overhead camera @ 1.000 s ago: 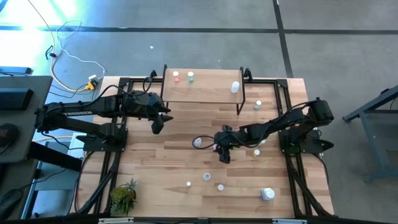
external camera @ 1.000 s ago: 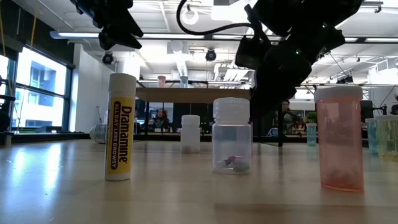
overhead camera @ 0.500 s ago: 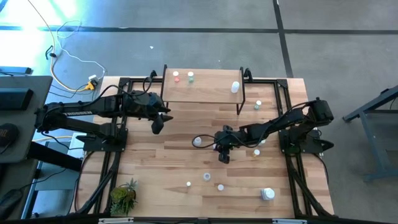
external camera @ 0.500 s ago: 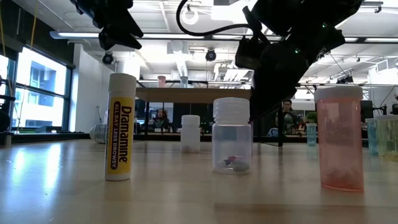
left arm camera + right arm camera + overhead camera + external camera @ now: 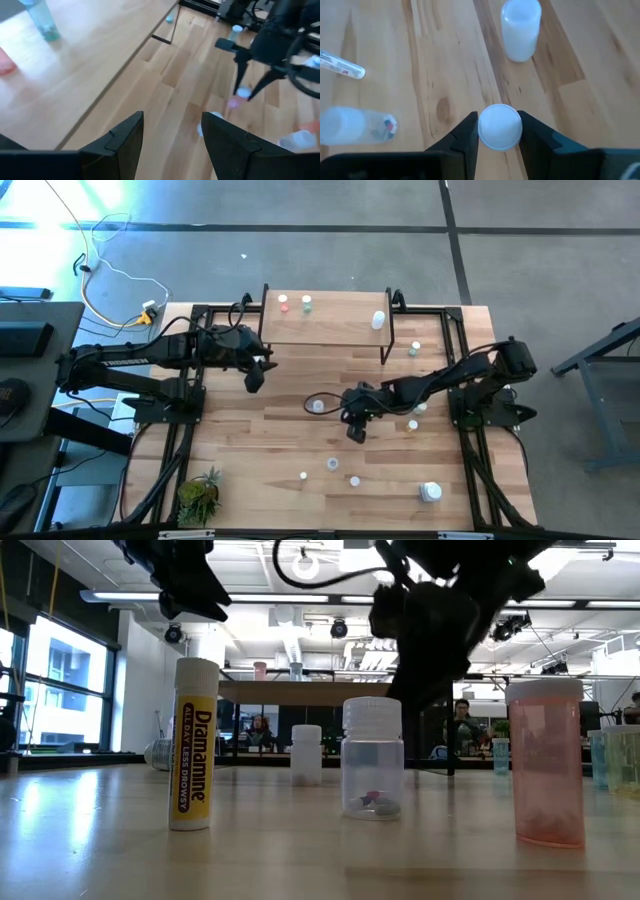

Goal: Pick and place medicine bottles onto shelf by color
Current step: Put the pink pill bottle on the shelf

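My right gripper [image 5: 496, 120] is over the middle of the table [image 5: 352, 425], shut on a small medicine bottle with a white cap [image 5: 499, 126]. My left gripper [image 5: 172, 135] hangs open above the table by the shelf's front left corner [image 5: 253, 377], with nothing between its fingers. The shelf [image 5: 325, 330] stands at the far edge. On it are a red bottle [image 5: 284, 304], a green one [image 5: 306, 304] and a white one [image 5: 378, 320]. Other bottles stand on the table, one [image 5: 318, 406] just left of my right gripper. My right gripper pinches the bottle's ribbed white cap [image 5: 482, 131] between its two fingers [image 5: 465, 134], one on each opposite side. The fingers come from above, pointing down. The bottle stays upright under them; whether its base is off the table I cannot tell.
In the low view a yellow-labelled tube [image 5: 194, 745], a clear bottle [image 5: 372, 758] and a pink bottle [image 5: 545, 762] stand near the front edge. A larger white bottle [image 5: 431, 492] is at the near right and a small plant [image 5: 198, 495] at the near left corner.
My right gripper has risen and drifted a little toward the table's left edge. The left arm has kept still.
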Motion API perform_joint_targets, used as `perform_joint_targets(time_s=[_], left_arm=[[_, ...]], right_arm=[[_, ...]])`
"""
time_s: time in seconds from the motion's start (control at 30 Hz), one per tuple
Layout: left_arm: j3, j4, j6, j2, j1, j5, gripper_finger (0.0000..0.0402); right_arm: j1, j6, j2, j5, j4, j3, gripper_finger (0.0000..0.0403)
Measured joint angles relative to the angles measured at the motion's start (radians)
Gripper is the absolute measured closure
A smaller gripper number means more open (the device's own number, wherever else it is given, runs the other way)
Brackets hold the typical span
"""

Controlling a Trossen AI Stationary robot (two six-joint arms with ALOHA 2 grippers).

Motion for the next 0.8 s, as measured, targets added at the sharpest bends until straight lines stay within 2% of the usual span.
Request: perform_joint_targets(time_s=[0.23, 0.53, 0.8], left_arm=[[0.000, 0.000, 0.031, 0.000, 0.002, -0.002, 0.0211], [0.000, 0.000, 0.031, 0.000, 0.056, -0.002, 0.0211], [0.000, 0.001, 0.031, 0.000, 0.092, -0.001, 0.0211]], right_arm=[[0.000, 0.000, 0.000, 0.028, -0.172, 0.137, 0.0299], [-0.010, 0.000, 0.000, 0.068, -0.244, 0.244, 0.0299], [-0.070, -0.018, 0.000, 0.067, -0.323, 0.350, 0.0299]])
